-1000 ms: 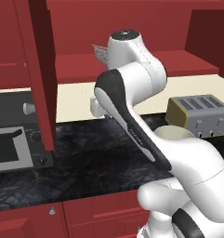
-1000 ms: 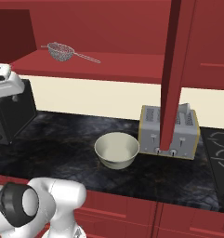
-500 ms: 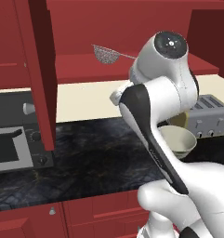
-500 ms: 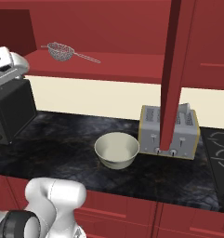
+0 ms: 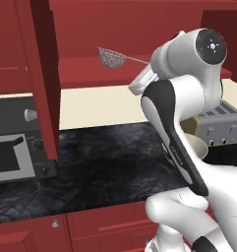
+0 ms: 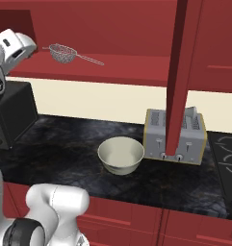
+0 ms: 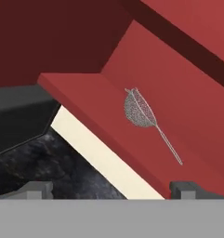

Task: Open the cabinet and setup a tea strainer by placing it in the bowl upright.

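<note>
The cabinet (image 6: 132, 67) stands open, its two doors (image 5: 41, 74) (image 6: 182, 72) swung out edge-on. On its red shelf (image 7: 99, 97) lies the tea strainer (image 6: 63, 53) (image 5: 112, 56) (image 7: 139, 109), mesh basket to the left and thin handle trailing right. The cream bowl (image 6: 121, 154) sits on the dark counter below, its rim partly hidden behind my arm in the left base view (image 5: 197, 146). My gripper (image 7: 111, 189) is open and holds nothing. It hangs in front of the shelf, left of the strainer and apart from it; its white hand (image 6: 15, 44) shows at shelf height.
A silver toaster (image 6: 175, 135) (image 5: 219, 127) stands right of the bowl, behind the right door's lower edge. A black microwave (image 5: 14, 155) (image 6: 11, 117) fills the counter's left end. Red cupboards (image 6: 136, 216) run below the counter.
My arm has swung up and the hand has risen from microwave height to shelf level, closer to the strainer. Strainer, bowl and doors have not moved.
</note>
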Motion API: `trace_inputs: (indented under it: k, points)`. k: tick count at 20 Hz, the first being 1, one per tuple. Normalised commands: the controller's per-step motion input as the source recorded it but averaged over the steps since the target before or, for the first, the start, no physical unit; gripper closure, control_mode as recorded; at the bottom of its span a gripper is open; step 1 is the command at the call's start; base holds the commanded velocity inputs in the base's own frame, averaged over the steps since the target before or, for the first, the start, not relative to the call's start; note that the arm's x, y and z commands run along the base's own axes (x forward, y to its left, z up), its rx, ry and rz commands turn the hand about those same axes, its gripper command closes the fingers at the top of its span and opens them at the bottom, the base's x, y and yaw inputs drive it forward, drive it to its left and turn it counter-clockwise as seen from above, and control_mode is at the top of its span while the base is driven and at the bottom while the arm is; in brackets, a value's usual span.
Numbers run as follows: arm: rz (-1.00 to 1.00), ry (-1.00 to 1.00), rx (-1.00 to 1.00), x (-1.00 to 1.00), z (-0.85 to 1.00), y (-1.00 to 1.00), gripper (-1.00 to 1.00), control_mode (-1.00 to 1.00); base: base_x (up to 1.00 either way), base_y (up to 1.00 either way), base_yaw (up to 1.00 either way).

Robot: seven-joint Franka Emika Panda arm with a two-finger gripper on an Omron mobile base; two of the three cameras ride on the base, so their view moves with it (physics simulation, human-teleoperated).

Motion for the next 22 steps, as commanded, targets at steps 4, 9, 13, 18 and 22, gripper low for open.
trace_inputs:
  k: [4,9,13,18,22]
  points:
    - [-0.03,0.0,-0.08,0.05,0.03,0.22,-1.0,-1.0,0.0,0.0,0.0]
    - [-0.07,0.0,0.17,0.2,-0.21,-0.15,-1.0,-1.0,0.0,0.0,0.0]
    - [-0.13,0.03,0.29,0.23,-0.08,-0.21,-1.0,-1.0,0.0,0.0,0.0]
    - [-0.03,0.11,0.07,0.36,0.0,-0.04,-1.0,-1.0,0.0,0.0,0.0]
    - [0.0,0.05,0.0,0.3,0.0,0.0,-1.0,-1.0,0.0,0.0,0.0]
